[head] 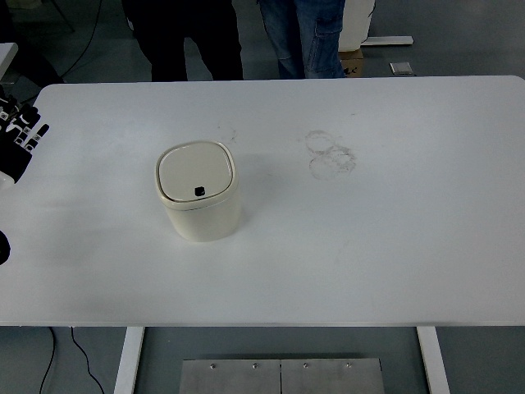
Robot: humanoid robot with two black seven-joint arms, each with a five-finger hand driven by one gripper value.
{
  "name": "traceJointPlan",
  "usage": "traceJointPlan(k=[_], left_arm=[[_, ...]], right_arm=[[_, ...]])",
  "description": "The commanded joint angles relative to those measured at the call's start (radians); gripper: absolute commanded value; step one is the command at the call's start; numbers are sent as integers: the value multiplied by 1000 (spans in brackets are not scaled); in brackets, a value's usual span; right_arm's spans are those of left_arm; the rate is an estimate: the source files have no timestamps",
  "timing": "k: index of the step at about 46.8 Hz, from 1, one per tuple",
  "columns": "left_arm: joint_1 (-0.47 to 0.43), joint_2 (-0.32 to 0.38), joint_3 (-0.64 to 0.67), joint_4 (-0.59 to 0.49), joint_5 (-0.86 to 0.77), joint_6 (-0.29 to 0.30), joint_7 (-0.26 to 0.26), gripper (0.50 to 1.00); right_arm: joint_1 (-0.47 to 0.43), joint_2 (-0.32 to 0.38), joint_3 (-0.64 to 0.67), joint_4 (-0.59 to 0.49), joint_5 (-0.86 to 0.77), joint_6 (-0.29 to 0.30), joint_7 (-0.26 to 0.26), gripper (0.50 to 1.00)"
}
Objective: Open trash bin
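A small cream trash bin (199, 191) stands upright on the white table (394, 246), left of centre. Its square lid (194, 171) lies flat and closed, with a small black button (199, 191) near its front edge. My left hand (20, 138) is at the far left edge of the picture, well to the left of the bin, with its fingers spread and holding nothing. My right hand is out of view.
Two people stand beyond the far edge, one in dark trousers (184, 37) and one in jeans (312, 37). Faint ring stains (330, 153) mark the table right of the bin. A dark part of my left arm (3, 246) shows at the left edge.
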Motion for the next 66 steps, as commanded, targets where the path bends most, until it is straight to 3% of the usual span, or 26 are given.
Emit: traceJointPlan(k=[1, 22, 31, 66], left_arm=[[0, 0, 1, 0, 0, 0, 0, 1000], [-5, 2, -1, 4, -4, 6, 0, 1000], [-49, 11, 15, 17, 6, 4, 3, 1000], [-21, 3, 18, 18, 11, 14, 6, 1000]], right_arm=[[0, 0, 0, 0, 0, 0, 0, 991], [0, 0, 0, 0, 0, 0, 0, 991], [0, 0, 0, 0, 0, 0, 0, 991], [0, 0, 0, 0, 0, 0, 0, 991]])
